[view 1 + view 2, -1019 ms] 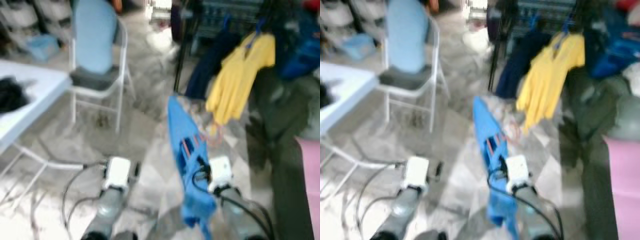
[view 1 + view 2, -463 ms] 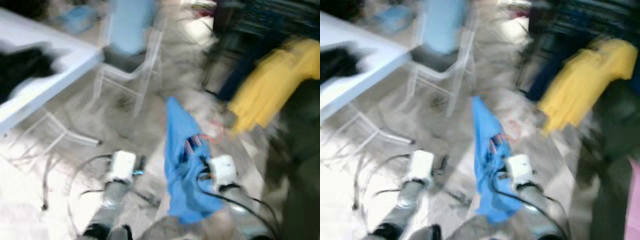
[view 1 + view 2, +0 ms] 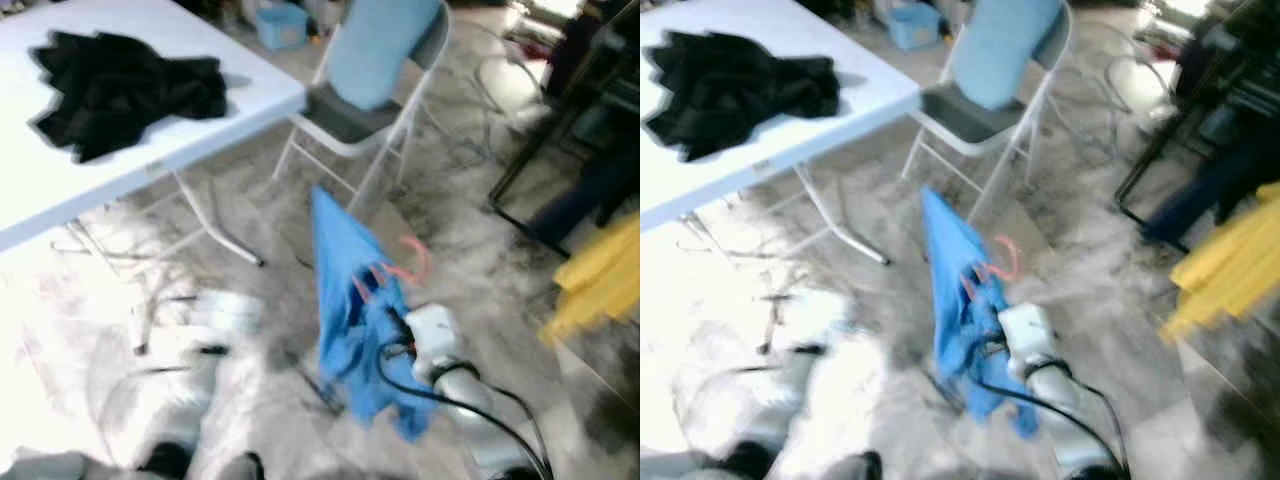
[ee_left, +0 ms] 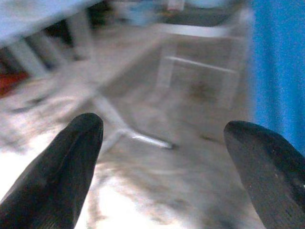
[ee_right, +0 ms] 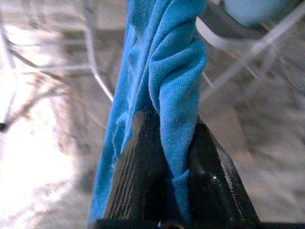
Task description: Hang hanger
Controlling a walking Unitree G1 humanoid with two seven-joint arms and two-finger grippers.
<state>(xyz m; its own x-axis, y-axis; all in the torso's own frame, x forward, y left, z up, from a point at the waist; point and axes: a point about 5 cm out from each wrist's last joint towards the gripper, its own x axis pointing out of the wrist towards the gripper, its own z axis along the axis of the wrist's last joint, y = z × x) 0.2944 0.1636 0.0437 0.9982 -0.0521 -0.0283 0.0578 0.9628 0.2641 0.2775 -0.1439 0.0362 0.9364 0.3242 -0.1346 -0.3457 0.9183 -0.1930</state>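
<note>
The tabletop (image 3: 120,160) fills the ten o'clock corner of the head views with a heap of clothing (image 3: 120,85) lying on it, and a chair (image 3: 370,90) stands at twelve o'clock just beyond its edge. At the centre a garment (image 3: 350,300) hangs over the floor (image 3: 250,330), pinched between the fingers of the right end effector (image 5: 174,148) at five o'clock. More clothes (image 3: 600,275) hang at three o'clock, and the left end effector (image 4: 162,157), fingers apart, points toward the tabletop's legs (image 4: 114,119).
</note>
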